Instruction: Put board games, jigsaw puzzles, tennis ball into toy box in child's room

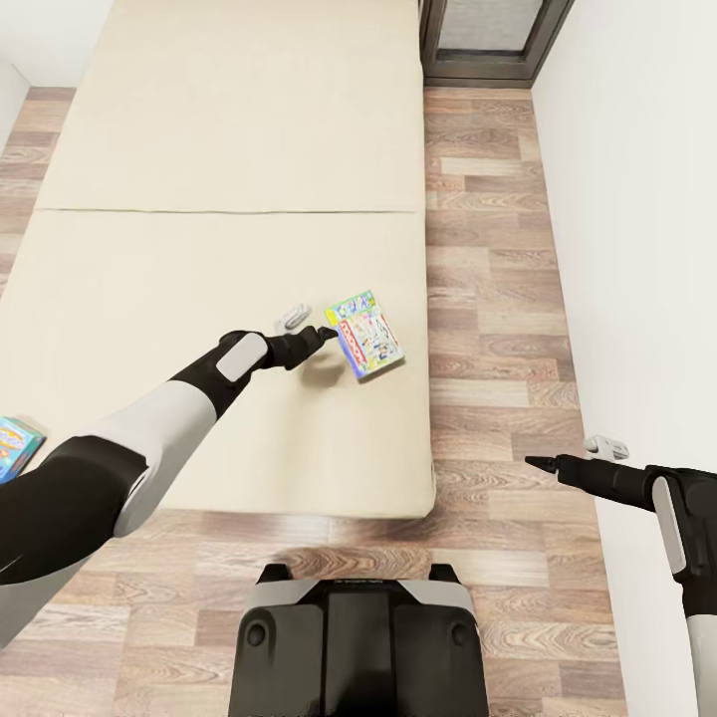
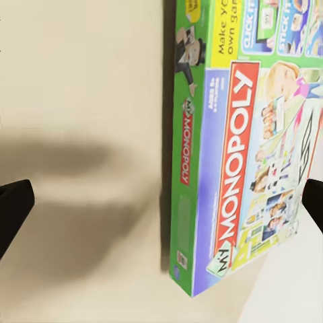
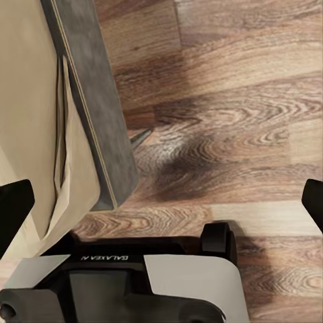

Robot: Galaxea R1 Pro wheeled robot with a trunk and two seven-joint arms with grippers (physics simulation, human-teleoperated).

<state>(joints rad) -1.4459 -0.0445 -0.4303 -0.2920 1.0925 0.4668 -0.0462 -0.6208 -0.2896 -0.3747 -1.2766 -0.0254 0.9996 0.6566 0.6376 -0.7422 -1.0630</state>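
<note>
On the bed [image 1: 229, 139], the Monopoly box [image 1: 364, 334] lies ungrasped, left gripper [image 1: 321, 337] spread wide beside it (another game box [image 1: 15, 445] waits too); right gripper [image 1: 533, 462] idles, also wide.

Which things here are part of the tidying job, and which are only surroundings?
Job:
- Monopoly box on the bed
- second game box at the bed's left edge
- left gripper, open beside the Monopoly box

Surroundings:
- wood floor
- white wall
- right gripper, open over the floor
- robot base
</note>
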